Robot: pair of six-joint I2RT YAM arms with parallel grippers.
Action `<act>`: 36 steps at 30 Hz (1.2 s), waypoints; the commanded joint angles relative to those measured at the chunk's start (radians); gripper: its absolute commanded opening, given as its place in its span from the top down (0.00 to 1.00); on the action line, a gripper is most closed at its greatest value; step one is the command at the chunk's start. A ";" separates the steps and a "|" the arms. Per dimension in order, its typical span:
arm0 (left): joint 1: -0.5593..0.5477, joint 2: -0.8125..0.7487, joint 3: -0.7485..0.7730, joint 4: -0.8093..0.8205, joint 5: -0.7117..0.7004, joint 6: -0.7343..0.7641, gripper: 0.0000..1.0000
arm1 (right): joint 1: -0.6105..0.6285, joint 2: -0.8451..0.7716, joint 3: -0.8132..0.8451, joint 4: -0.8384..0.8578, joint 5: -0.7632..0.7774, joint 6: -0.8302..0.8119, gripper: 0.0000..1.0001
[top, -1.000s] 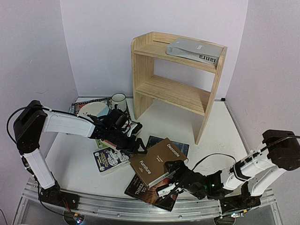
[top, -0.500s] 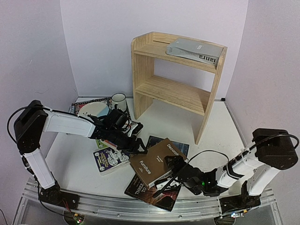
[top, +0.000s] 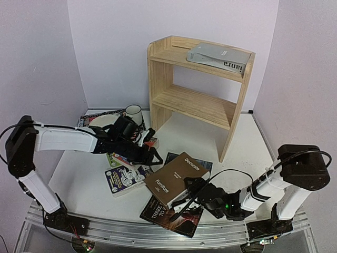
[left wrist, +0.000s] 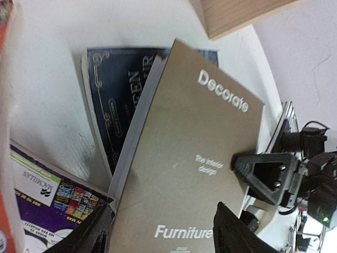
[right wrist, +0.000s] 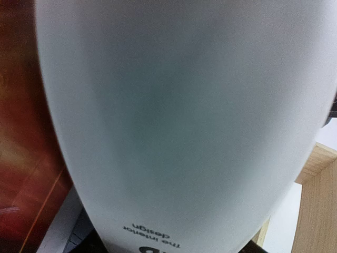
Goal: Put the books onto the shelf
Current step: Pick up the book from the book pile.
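"Decorate", "Furniture", "the interior design" on the brown book (left wrist: 195, 174); "ianra" on the grey book (top: 218, 57).

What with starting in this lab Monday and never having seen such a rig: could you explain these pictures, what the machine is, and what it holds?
Two robot arms are bolted at the table's near edge, each ending in a two-finger gripper. The wide picture comes from a fixed camera above and behind them; the other two from cameras on the wrists. At the back stands a pine shelf with a grey book on top. On the table are a brown Decorate book, a purple paperback, a dark blue book and a mug. The left gripper hangs open by the brown book. The right gripper has that book's near edge between its jaws, one finger on the cover; whether it grips I cannot tell.
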 commanded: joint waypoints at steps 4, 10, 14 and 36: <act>0.011 -0.284 -0.018 0.021 -0.206 0.006 0.29 | -0.002 -0.079 -0.006 0.086 0.012 -0.008 0.54; 0.011 -0.422 -0.029 -0.009 -0.304 0.022 0.29 | 0.002 -0.189 -0.011 0.061 -0.023 0.003 0.56; 0.010 -0.519 -0.021 -0.038 -0.378 0.051 0.28 | 0.006 -0.297 0.009 -0.064 -0.053 0.045 0.56; 0.011 -0.884 -0.001 -0.140 -0.698 0.277 0.17 | 0.008 -0.637 0.388 -0.768 -0.255 0.420 0.60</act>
